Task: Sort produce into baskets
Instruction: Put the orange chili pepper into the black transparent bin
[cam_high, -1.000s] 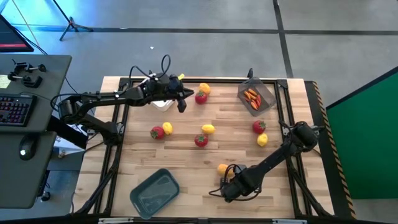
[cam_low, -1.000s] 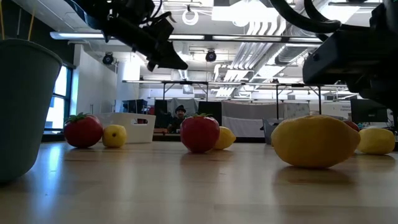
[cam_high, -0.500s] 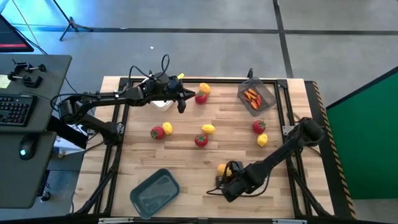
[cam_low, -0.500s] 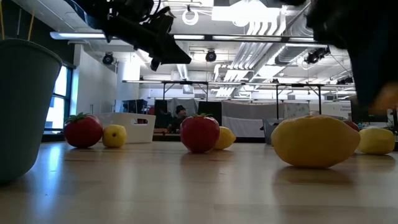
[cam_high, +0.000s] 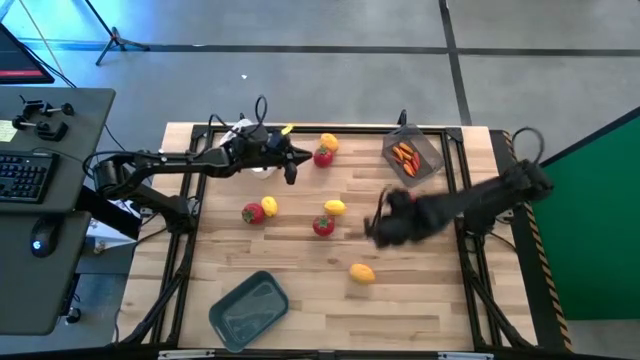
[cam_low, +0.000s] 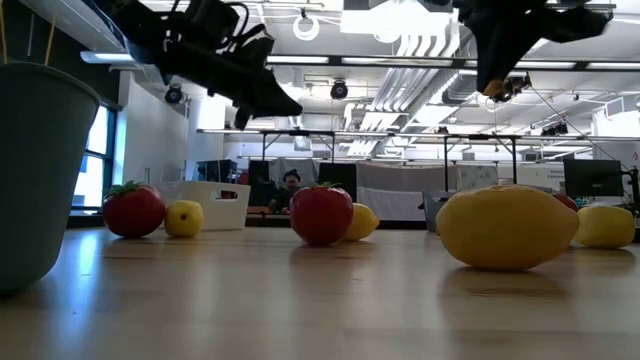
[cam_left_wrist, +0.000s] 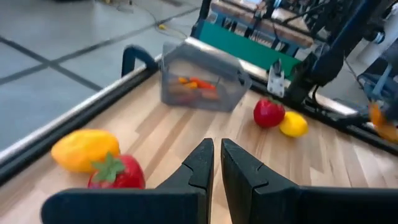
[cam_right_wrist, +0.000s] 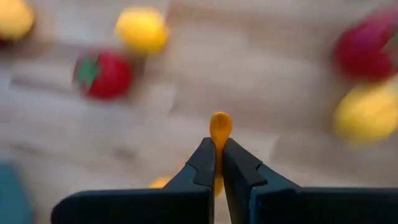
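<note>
My right gripper (cam_high: 374, 230) is above the table's middle, shut on a thin orange piece (cam_right_wrist: 220, 126), which also shows in the low view (cam_low: 492, 88). My left gripper (cam_high: 292, 166) hovers shut and empty at the far left, near a red fruit (cam_high: 322, 156) and a yellow fruit (cam_high: 329, 142). Other red fruits (cam_high: 254, 212) (cam_high: 322, 226) and yellow fruits (cam_high: 335, 207) (cam_high: 361, 272) lie on the table. The dark see-through bin (cam_high: 428, 150) at the far right holds orange-red pieces (cam_high: 404, 154). The grey-blue bin (cam_high: 248, 308) stands near the front. The white bin (cam_low: 210, 205) is mostly hidden under my left arm. My right gripper pinches the thin orange piece between its two fingertips (cam_right_wrist: 205, 155). The piece's rounded end (cam_right_wrist: 220, 122) sticks out past the tips. The fingers point down toward the table. The piece is lifted clear of the table.
A black frame rail (cam_high: 452, 200) runs along the table's sides. A desk with a keyboard (cam_high: 22, 175) stands left of the table. Bare wood lies between the grey-blue bin and the front yellow fruit.
My right gripper has risen from the table beside the front yellow fruit and swung up toward the table's middle and far-right side, carrying the orange piece clear of the table. The yellow fruit has stayed where it was.
</note>
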